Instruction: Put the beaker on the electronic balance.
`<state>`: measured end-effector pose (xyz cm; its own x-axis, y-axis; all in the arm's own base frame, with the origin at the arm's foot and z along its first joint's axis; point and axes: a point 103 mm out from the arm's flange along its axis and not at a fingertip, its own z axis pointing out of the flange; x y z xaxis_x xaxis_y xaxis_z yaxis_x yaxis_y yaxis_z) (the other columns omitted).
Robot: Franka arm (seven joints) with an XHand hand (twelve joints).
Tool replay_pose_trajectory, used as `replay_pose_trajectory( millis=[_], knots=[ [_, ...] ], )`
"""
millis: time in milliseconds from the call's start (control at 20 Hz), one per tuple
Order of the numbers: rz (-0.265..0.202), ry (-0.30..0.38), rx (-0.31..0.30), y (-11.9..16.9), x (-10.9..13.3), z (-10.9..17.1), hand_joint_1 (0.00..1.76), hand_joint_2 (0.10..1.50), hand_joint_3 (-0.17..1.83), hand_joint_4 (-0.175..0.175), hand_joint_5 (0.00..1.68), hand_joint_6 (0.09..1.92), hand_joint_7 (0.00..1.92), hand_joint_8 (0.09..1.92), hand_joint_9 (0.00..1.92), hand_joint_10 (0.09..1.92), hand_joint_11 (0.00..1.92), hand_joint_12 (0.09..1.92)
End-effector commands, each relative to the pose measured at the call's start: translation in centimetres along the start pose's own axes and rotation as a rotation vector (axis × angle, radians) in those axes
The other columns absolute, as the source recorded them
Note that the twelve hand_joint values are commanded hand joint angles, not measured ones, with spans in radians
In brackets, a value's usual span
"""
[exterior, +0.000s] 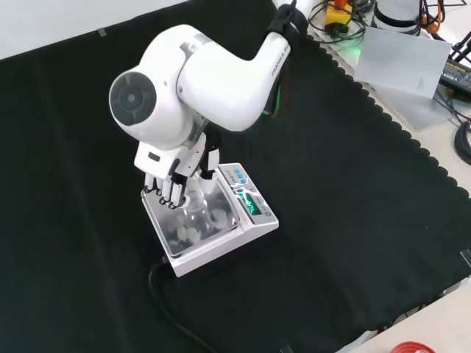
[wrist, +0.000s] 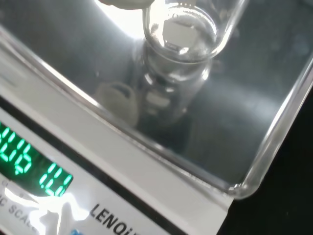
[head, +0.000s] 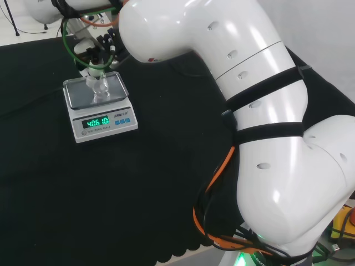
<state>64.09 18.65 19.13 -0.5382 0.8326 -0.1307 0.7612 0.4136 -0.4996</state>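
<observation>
In the head view, the clear beaker (head: 99, 86) stands on the steel pan of the electronic balance (head: 111, 123), whose display is lit green. In the front view, the hand (exterior: 166, 180) hangs over the pan with its fingers (exterior: 171, 193) curled around the beaker (exterior: 194, 202). In the wrist view, the beaker's base (wrist: 180, 36) rests on the pan.

Close in on the clear glass beaker (wrist: 182, 36), and its base sits right on the balance's shiny steel pan (wrist: 254, 98), the glass mirrored in the metal below it. A blurred white bit of the hand (wrist: 122, 4) hangs just beside the beaker's wall. The balance's white front (wrist: 127, 176) shows lit green digits (wrist: 29, 164).
</observation>
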Motion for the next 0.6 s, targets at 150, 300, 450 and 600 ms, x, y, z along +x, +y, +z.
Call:
replay_pose_trajectory(
  millis=[150, 300, 450, 600],
  knots=[
    [-0.001, 0.012, 0.014, -0.01, -0.04, 1.05, 0.99, 1.17, -0.05, -0.011, 0.65, 0.89, 0.59, 0.69, 0.83, 0.66, 0.53, 1.28],
    [-0.005, 0.022, 0.014, 0.11, -0.06, 1.51, 0.98, 1.17, -0.07, -0.013, 0.65, 0.88, 0.58, 0.69, 0.82, 0.66, 0.51, 1.28],
    [0.002, 0.017, 0.028, 0.02, -0.18, 1.69, 0.99, 1.17, -0.08, -0.014, 0.66, 0.88, 0.6, 0.7, 0.83, 0.66, 0.51, 1.29],
    [-0.006, 0.026, 0.047, 0.0, -0.16, 1.67, 0.97, 1.16, -0.14, -0.019, 0.63, 0.86, 0.57, 0.69, 0.79, 0.67, 0.48, 1.3]
  ],
)
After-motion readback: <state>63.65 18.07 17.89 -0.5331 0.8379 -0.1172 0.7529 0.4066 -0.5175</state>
